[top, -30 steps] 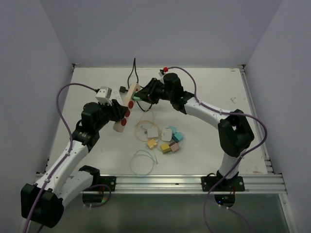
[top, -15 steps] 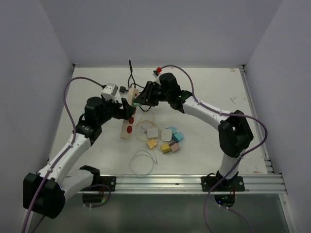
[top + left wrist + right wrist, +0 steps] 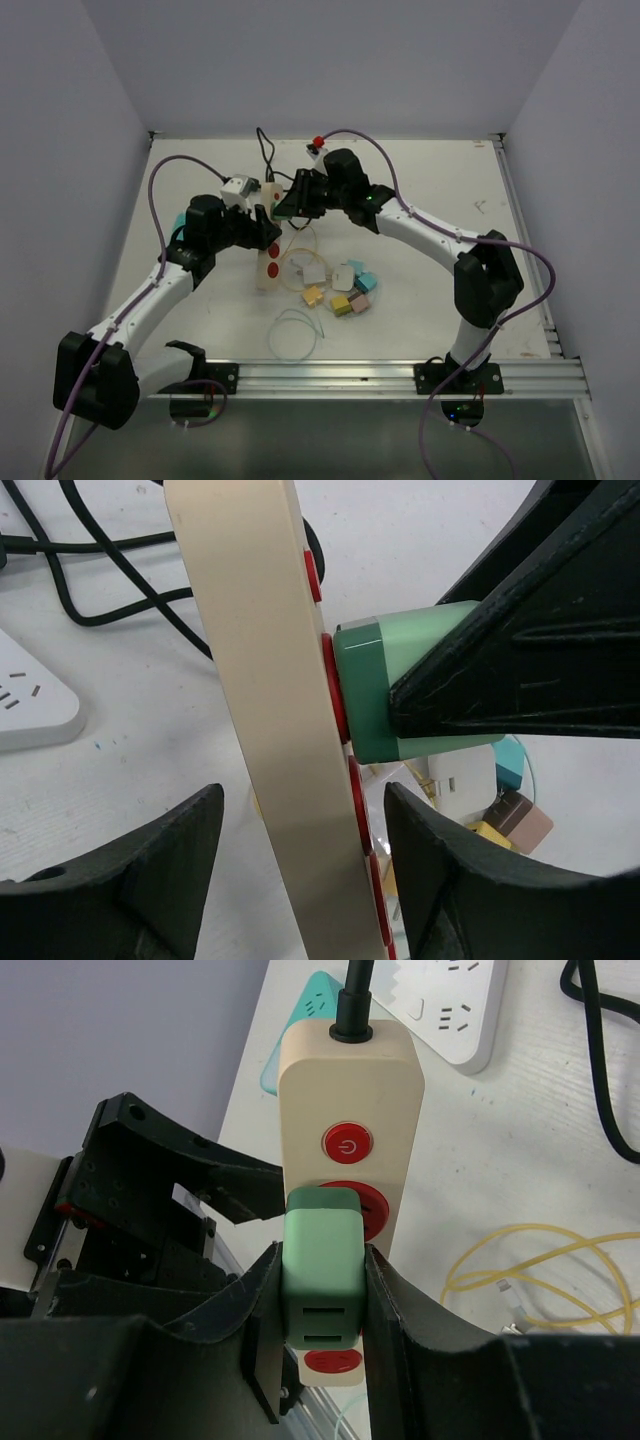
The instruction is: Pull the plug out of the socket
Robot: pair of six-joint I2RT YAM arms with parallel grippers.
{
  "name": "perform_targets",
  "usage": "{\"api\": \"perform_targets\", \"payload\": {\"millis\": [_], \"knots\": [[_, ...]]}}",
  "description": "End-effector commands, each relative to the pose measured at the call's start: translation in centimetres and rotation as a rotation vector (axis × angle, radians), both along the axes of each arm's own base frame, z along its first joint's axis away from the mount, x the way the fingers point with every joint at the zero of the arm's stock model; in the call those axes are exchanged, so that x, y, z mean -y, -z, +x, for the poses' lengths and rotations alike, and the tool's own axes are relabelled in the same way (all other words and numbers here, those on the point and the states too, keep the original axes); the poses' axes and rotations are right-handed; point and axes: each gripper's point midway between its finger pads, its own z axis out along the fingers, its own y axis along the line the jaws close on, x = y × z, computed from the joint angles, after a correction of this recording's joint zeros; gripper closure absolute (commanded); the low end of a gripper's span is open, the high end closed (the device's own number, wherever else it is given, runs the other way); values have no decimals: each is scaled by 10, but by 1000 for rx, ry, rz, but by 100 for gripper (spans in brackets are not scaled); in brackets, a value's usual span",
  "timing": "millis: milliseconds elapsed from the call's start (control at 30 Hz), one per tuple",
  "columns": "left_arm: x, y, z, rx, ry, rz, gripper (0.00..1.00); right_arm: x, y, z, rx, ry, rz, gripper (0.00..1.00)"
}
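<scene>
Left end effector (image 3: 305, 805) has let go of the socket strip (image 3: 255, 660).

Top view, mid-frame: cluster of small coloured blocks (image 3: 352, 290) w/ white adapter (image 3: 314, 272) just left. Right-wrist view, upper right: white power strip (image 3: 450, 1005).

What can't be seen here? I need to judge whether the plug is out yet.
- Prongs: left wrist view, the green plug sits flush against the cream power strip, hiding them.
- Strip's ends: left wrist view, cut off by the top and bottom edges.
- Plug: top view, hidden under the right end effector.
</scene>
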Motion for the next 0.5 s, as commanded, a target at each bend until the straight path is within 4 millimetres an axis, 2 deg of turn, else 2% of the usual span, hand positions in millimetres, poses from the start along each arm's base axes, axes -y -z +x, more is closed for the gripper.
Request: {"api": "perform_targets", "payload": {"millis": [0,100,200,267,367,400,467], "knots": [[5,-17,11,45,5,-16,33,-4,-85,-5,187,-14,116,100],[6,-15,13,36,-3,-24,38,-4,-87,-5,197,-3,118,100],[6,-8,12,14,-10,-29,39,-5,-90,-6,205,-2,125,100],[6,-12,15,35,-26,-44,40,-6,-91,-6,209,-1,127,100],[4,-8,15,29,-48,-51,51,-7,-94,-8,217,-3,131,100],[3,-8,16,32,-55,-52,60,-8,-95,-9,219,-4,131,100],[-2,-6,17,31,-86,-46,72,-7,-94,-11,218,-2,128,100]]}}
